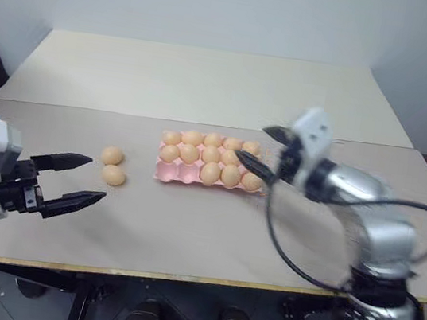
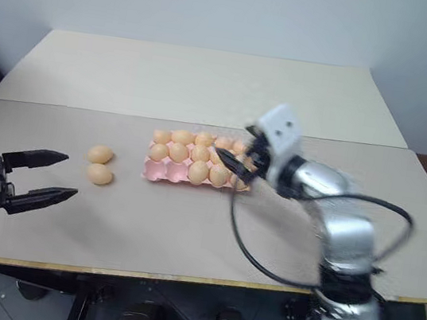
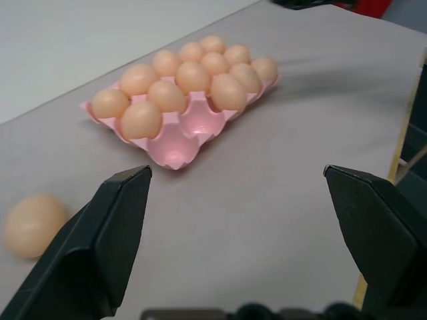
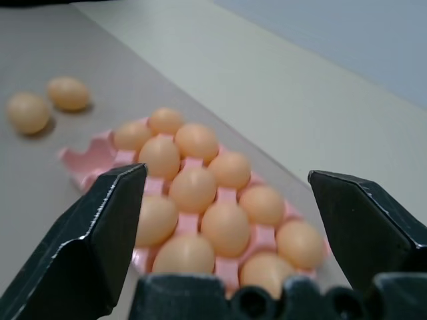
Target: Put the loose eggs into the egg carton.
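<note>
Nearest the camera, the left gripper (image 1: 82, 180) is hovering over the front left part of the table (image 1: 186, 236), its two black fingers spread wide and holding nothing. Beyond it, the right gripper (image 2: 239, 149) is hanging just above the right end of the egg carton (image 1: 170, 173), its fingers likewise wide apart, empty and touching no egg.

Thirteen eggs are sitting in the pink carton; two cups at its near left corner are lying bare. Two loose eggs (image 1: 113, 166) are resting side by side on the table, left of the carton and just ahead of the left fingertips.

Behind the pale table, a plain light wall is closing the scene. Both arms are reaching inward, the left pointing rightward, the right pointing leftward.
</note>
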Motion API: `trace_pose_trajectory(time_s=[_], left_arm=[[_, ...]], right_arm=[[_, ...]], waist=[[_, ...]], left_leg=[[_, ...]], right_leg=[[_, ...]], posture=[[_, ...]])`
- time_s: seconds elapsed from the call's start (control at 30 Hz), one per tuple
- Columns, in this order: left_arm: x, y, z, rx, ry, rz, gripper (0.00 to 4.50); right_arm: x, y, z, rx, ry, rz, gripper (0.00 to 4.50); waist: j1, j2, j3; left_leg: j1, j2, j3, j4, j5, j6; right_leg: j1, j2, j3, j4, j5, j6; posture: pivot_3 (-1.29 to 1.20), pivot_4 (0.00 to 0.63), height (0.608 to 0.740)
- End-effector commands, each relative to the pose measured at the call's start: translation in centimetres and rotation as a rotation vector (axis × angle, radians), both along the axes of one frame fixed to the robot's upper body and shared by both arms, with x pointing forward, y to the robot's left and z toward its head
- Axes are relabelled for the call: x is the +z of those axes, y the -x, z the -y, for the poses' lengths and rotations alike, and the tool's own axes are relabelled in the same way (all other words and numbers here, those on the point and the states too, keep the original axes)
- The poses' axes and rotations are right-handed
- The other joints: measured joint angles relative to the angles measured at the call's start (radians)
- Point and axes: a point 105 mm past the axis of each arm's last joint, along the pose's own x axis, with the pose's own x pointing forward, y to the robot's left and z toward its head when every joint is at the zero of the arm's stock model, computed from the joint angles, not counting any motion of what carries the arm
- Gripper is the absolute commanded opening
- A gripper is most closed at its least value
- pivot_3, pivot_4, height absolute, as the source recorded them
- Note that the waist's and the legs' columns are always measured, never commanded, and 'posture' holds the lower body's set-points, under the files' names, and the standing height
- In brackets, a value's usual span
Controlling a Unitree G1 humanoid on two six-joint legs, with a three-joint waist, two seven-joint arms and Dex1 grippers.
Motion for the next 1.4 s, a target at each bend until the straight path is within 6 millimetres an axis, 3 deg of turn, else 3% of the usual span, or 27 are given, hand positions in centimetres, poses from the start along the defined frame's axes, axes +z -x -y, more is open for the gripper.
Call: trace_pose_trajectory(time_s=[0.03,0.13,0.27,0.43,0.5,0.67,0.83,1.1,1.4], left_arm=[[0.6,0.2,-0.6,0.023,-0.023,0.034,4.5],[0.4,0.3,-0.4,0.028,-0.018,0.035,4.5],[0.3,-0.6,0.3,0.086,-0.002,0.02,4.5],[-2.3,-4.8,-0.3,0.515,-0.029,-0.114,4.5],[-2.4,-5.9,0.7,0.644,0.042,-0.118,4.5],[-3.2,-7.4,3.1,0.854,0.177,-0.176,4.5],[-5.3,-8.1,3.5,1.106,0.213,-0.27,4.5],[-5.8,-8.0,3.5,1.155,0.209,-0.282,4.5],[-7.6,-11.5,5.0,1.081,0.189,-0.345,4.5]], right_arm=[[0.8,3.2,3.0,0.095,0.002,0.029,4.48],[0.0,4.0,4.5,0.091,0.065,0.01,4.48],[0.2,3.6,4.6,0.086,0.07,0.005,4.48],[0.2,3.3,4.9,0.078,0.088,0.021,4.48],[0.2,3.4,5.0,0.071,0.091,0.024,4.48],[0.3,3.5,5.0,0.061,0.082,0.03,4.48],[0.6,3.5,5.0,0.049,0.073,0.04,4.48],[0.7,3.7,5.3,0.032,0.07,0.048,4.48],[0.9,3.8,4.6,0.041,0.035,0.053,4.48]], waist=[[0.002,0.0,0.0],[-0.003,0.0,0.0],[-0.012,0.0,0.0],[0.004,-0.001,0.0],[0.012,-0.001,0.0],[0.031,-0.008,-0.002],[0.028,-0.008,-0.002],[0.033,-0.009,-0.002],[0.033,-0.009,-0.002]], left_leg=[[0.0,0.0,0.0,0.0,0.0,0.0],[0.001,0.0,0.0,0.0,0.0,0.0],[0.005,0.002,0.003,0.0,0.0,0.0],[0.003,0.0,0.002,0.0,0.0,0.0],[0.002,-0.001,0.001,0.001,0.0,0.0],[-0.002,-0.002,-0.001,0.004,0.0,0.0],[-0.001,-0.003,0.0,0.004,0.0,0.0],[-0.001,-0.003,0.0,0.004,0.0,0.0],[-0.001,-0.004,0.0,0.004,0.0,0.0]], right_leg=[[0.001,0.0,0.0,-0.001,0.0,0.0],[0.002,0.0,0.0,-0.001,0.0,0.0],[0.004,0.001,0.002,0.001,0.0,0.0],[0.004,0.0,0.002,0.0,0.0,0.0],[0.003,0.0,0.001,0.001,0.0,0.001],[0.001,-0.002,-0.001,0.005,0.001,0.001],[0.003,-0.002,0.0,0.002,0.001,0.001],[0.003,-0.002,0.0,0.001,0.001,0.001],[0.003,-0.003,0.0,0.0,0.001,0.001]], posture=[[0.0,0.15,0.74],[0.0,0.15,0.74],[0.0,0.15,0.74],[0.0,0.15,0.74],[0.0,0.15,0.74],[0.0,0.15,0.74],[0.0,0.15,0.74],[0.0,0.15,0.74],[0.0,0.15,0.74]])
